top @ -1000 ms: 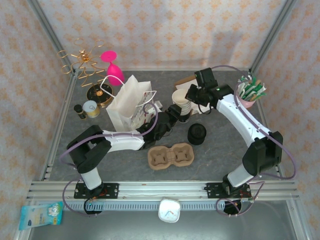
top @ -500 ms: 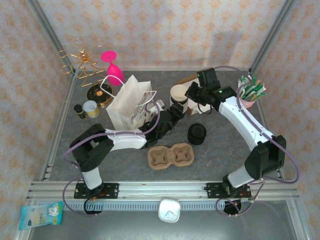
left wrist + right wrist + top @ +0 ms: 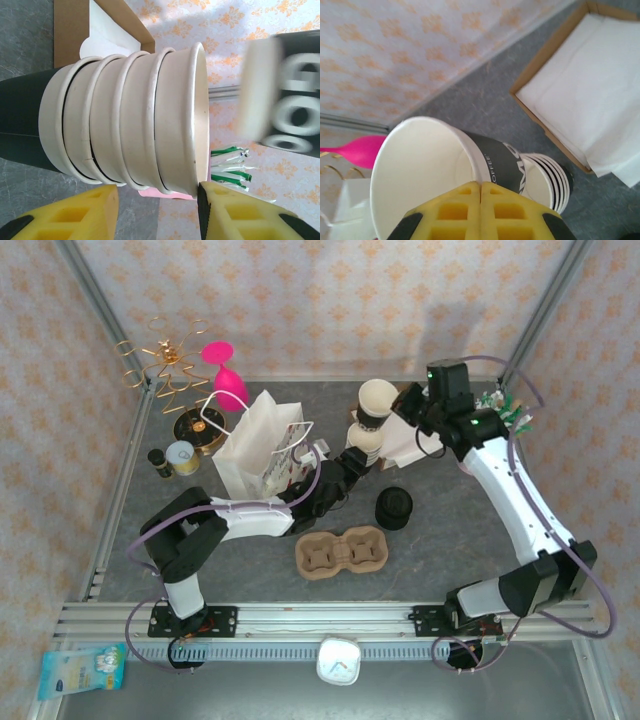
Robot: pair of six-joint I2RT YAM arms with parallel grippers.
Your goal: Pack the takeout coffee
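Grey worktop, far edge: my right fingers clamp a lidless cup; left fingers part-open by cup stack, grip unclear.

You have smooth, matt paper on the stack of cream lidless cups, and the same on the single cream paper cup with a dark printed sleeve. The brown two-slot cup carrier reads as rough moulded pulp. The stack of round black lids is plastic with a dull sheen. The grey table top looks matt and mottled. The gold wire rack is shiny metal.
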